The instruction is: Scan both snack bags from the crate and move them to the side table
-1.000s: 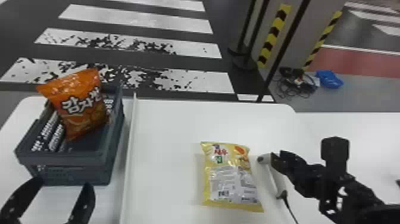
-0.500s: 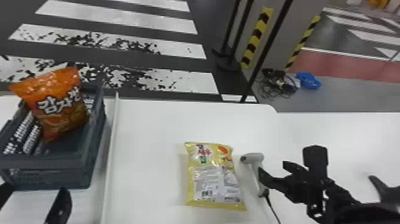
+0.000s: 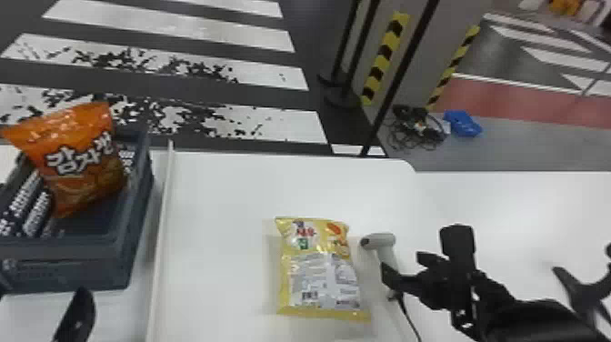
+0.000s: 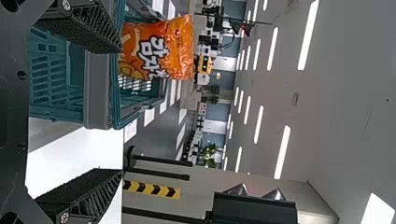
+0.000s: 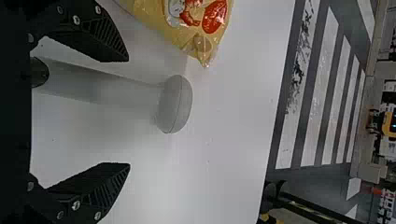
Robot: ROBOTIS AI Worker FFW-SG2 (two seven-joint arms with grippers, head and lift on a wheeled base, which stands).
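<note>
In the head view, the orange snack bag (image 3: 84, 159) stands tilted in the dark crate (image 3: 122, 254). One finger of my left gripper (image 3: 76, 318) shows nearer me than the crate. The yellow snack bag (image 3: 318, 273) lies flat, barcode side up, beside the scanner (image 3: 382, 240). My right gripper (image 3: 404, 266) is over the scanner's handle. In the left wrist view, my left gripper (image 4: 120, 111) is open with nothing held, before the crate (image 4: 98, 98) and orange bag (image 4: 161, 51). In the right wrist view, my right gripper (image 5: 127, 113) stands open around the scanner handle (image 5: 102, 88), not closed on it.
A thin raised white strip (image 3: 161, 245) runs between the crate and the yellow bag. The scanner's cable (image 3: 409, 318) trails toward me. White table surface (image 3: 509, 200) extends to the right, where a dark forked shape (image 3: 579, 286) shows at the edge.
The head view has turned right, so the crate, bags and scanner sit farther left in it. My right gripper has moved left and nearer me, over the scanner's handle.
</note>
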